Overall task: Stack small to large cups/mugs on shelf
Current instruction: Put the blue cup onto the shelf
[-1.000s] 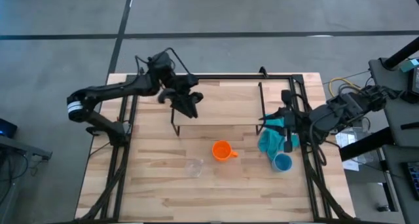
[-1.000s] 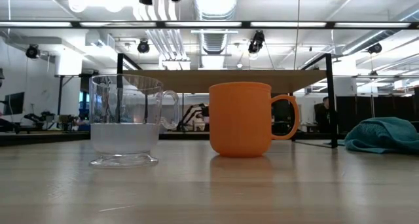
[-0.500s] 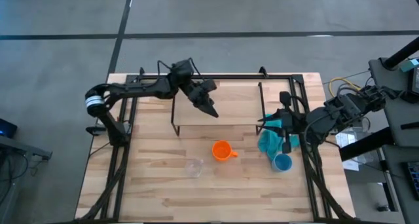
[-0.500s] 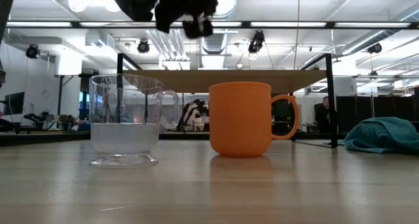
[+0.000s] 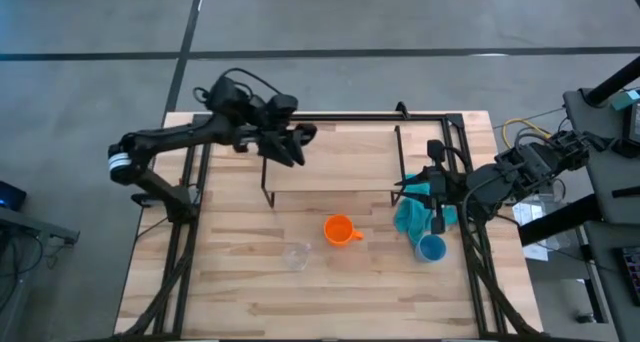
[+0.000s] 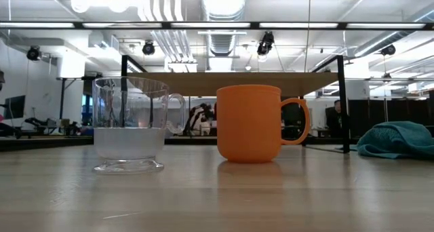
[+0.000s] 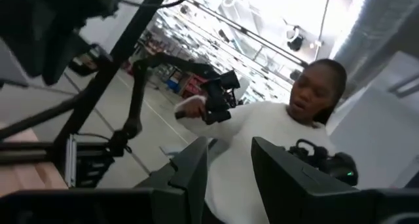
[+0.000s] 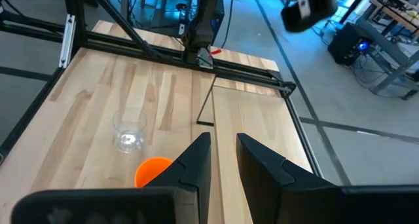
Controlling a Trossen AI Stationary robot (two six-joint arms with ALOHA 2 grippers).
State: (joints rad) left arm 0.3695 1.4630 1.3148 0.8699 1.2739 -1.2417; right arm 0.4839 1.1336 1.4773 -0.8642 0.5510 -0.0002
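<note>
The orange mug (image 5: 340, 229) (image 6: 251, 123) stands upright on the table, in front of the shelf (image 5: 335, 162). The clear glass (image 5: 296, 254) (image 6: 129, 127) stands to its left, nearer the near edge. The light blue cup (image 5: 431, 248) sits by the teal cloth (image 5: 412, 214) at the right. My left gripper (image 5: 292, 142) (image 7: 229, 178) is open, raised above the shelf's far-left corner, and touches nothing. My right gripper (image 5: 438, 214) (image 8: 222, 165) is open above the cloth, at the table's right edge.
The shelf board (image 6: 237, 83) stands on thin black legs behind the mug. The table's black frame (image 5: 190, 182) runs along its left, far and right sides. A person in white (image 7: 262, 139) stands beyond the table. Bare wood (image 5: 250, 292) lies along the near edge.
My left gripper reached right over the shelf and dipped into the low view. It then drew back toward the far-left corner and rose out of that view. The right arm and the cups have kept still.
</note>
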